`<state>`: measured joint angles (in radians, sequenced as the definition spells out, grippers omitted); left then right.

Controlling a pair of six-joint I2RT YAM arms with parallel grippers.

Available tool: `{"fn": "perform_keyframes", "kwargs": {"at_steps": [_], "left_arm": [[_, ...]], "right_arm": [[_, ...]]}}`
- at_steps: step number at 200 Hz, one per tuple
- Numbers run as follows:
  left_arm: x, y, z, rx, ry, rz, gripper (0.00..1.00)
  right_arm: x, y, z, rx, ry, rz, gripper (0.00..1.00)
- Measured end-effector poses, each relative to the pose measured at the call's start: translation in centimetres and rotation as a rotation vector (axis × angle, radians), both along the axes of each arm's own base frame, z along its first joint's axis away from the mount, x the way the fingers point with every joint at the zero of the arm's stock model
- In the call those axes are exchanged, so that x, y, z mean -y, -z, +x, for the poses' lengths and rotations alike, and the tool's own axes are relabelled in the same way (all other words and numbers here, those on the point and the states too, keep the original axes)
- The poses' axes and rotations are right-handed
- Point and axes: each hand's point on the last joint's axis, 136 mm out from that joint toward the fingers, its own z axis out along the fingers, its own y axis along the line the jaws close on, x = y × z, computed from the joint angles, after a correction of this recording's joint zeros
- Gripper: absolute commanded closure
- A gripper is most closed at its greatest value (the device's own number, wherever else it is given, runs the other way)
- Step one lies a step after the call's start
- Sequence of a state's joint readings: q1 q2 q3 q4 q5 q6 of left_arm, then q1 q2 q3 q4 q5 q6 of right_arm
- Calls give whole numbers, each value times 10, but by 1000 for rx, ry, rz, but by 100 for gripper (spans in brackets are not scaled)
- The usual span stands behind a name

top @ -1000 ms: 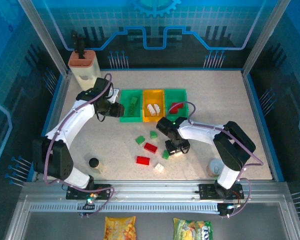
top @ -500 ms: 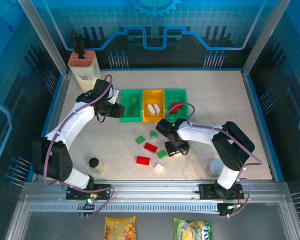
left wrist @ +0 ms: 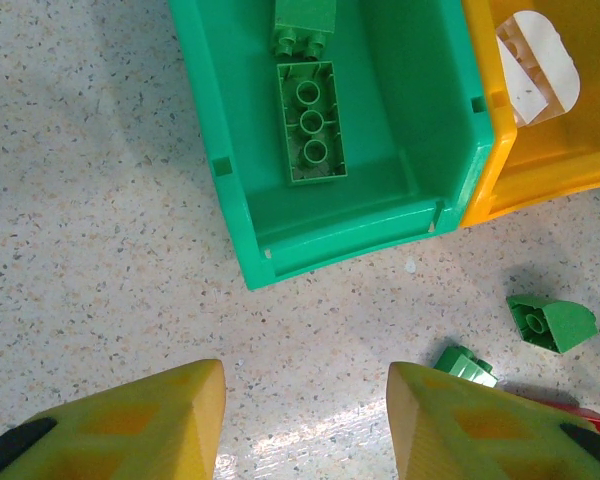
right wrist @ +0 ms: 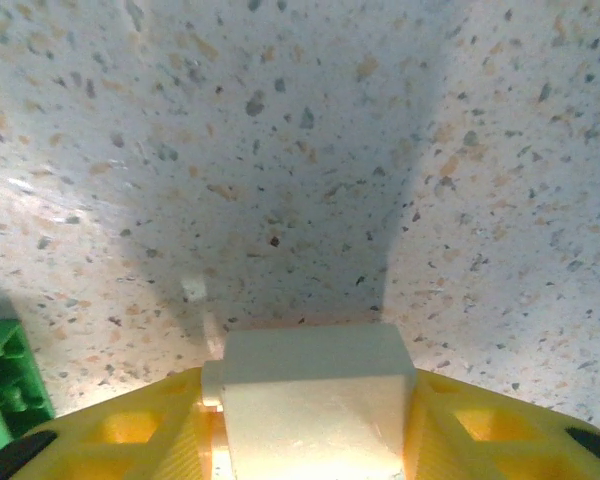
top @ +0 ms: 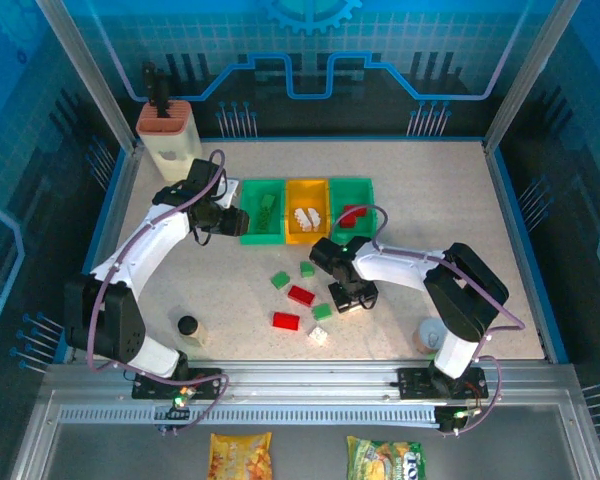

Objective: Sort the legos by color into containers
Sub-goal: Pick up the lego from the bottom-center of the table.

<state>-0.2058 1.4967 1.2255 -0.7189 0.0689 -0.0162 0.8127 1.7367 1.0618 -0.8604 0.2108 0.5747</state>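
The jaws of the right gripper (right wrist: pixel 310 425) pinch a cream lego (right wrist: pixel 310 380) low over the table (right wrist: pixel 280 150), on the near side of the containers (top: pixel 284 212). The jaws of the left gripper (left wrist: pixel 305 400) stand apart and empty off the row's near left corner. Green legos (left wrist: pixel 310 122) lie in its left bin, white legos (left wrist: pixel 535 70) in its middle bin, and loose red legos (top: pixel 301 295) sit in front of it.

The cream brick (right wrist: pixel 310 400) runs off the bottom edge of the right wrist view, and a green brick (right wrist: pixel 5 385) is cut by its left edge. In the left wrist view a red brick (left wrist: pixel 570 412) shows only a sliver at the right edge.
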Motion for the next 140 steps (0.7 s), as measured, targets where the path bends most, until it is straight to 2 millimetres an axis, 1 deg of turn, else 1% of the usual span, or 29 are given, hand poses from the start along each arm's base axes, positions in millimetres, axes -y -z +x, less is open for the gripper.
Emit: {"fn": "perform_keyframes", "kwargs": {"at_steps": [42, 79, 101, 140], "left_arm": [[1, -1, 0, 2, 4, -7, 53], [2, -1, 1, 6, 6, -11, 53], [3, -2, 1, 6, 8, -16, 53], [4, -2, 1, 7, 10, -19, 53]], "right_arm": [[-16, -23, 20, 57, -8, 32, 53], [-37, -44, 45, 119, -30, 61, 53], [-50, -54, 59, 148, -43, 80, 53], [-71, -66, 84, 188, -43, 117, 53]]}}
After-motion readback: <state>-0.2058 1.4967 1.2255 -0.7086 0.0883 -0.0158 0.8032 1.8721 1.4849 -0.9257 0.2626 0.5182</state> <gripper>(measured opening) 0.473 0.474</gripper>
